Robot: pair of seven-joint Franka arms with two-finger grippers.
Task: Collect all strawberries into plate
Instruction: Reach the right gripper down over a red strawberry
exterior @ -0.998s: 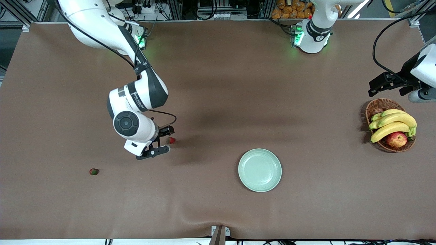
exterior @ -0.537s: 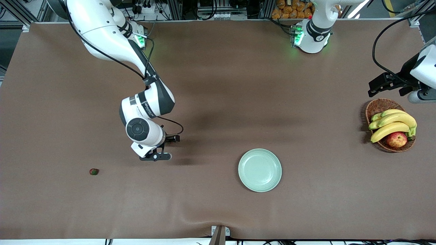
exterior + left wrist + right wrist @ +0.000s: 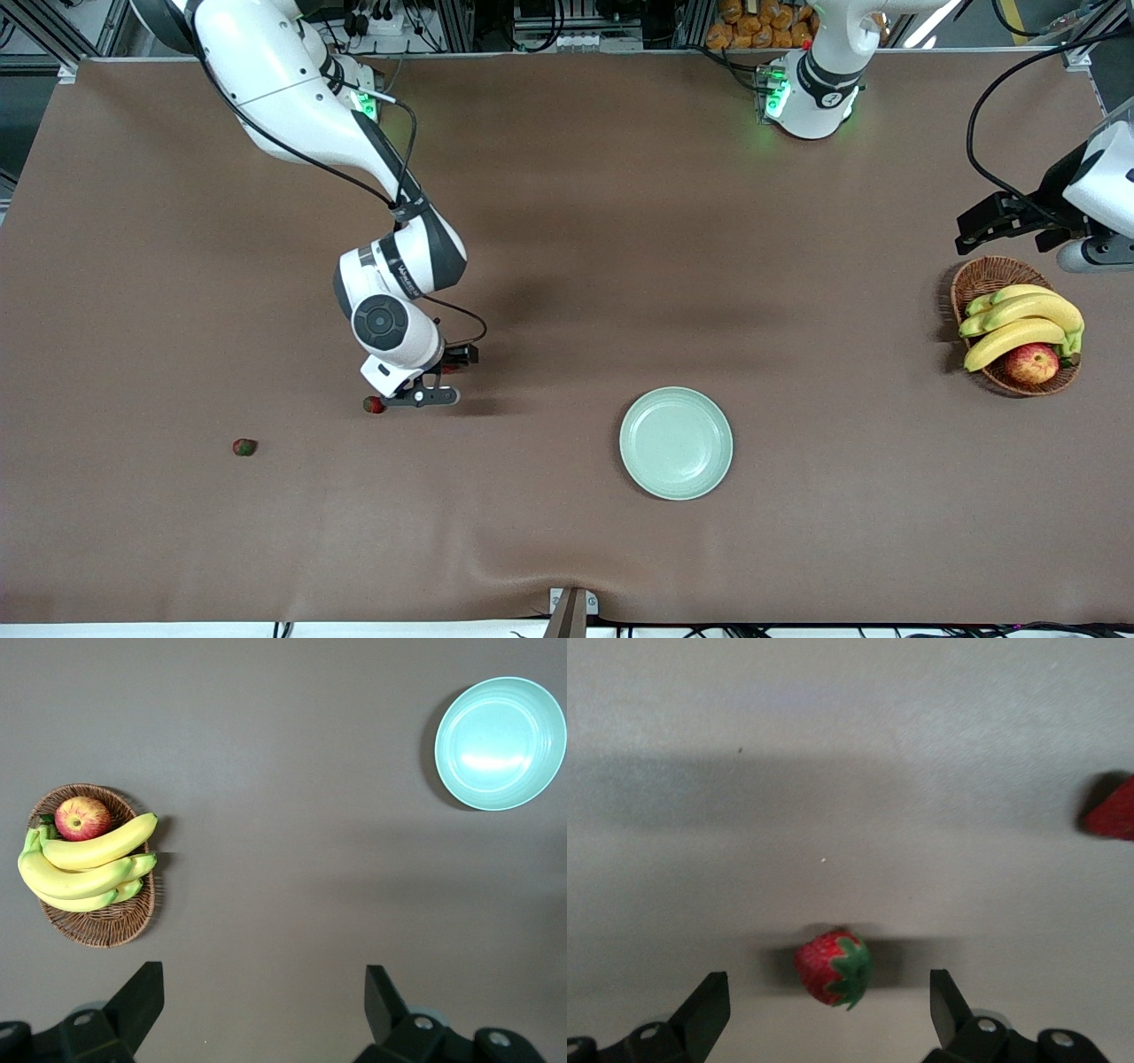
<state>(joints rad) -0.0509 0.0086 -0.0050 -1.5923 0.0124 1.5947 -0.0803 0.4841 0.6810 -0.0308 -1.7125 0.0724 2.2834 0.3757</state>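
- Brown paper covers the long table (image 3: 567, 221), with a pale mint-green plate (image 3: 676, 443) lying empty near the middle, toward the front camera.
- Over the table toward the right arm's end, the right gripper (image 3: 434, 377) hangs low with its jaws wide and nothing between them.
- Seen from the right wrist, one strawberry (image 3: 834, 967) sits on the table between the two open fingers (image 3: 700, 1010), centred in the gap, its green leafy top turned toward one finger; a straight descent looks enough to bracket it.
- A second strawberry (image 3: 374, 405) lies just beside that gripper, and a third strawberry (image 3: 244, 447) rests well apart, nearer the table's end.
- By my reading the right arm is far closer to all three berries.
- Waiting above the wicker basket (image 3: 983, 275) of bananas (image 3: 1019, 323) and an apple (image 3: 1032, 363), the left gripper (image 3: 261, 1014) also stands spread, empty.
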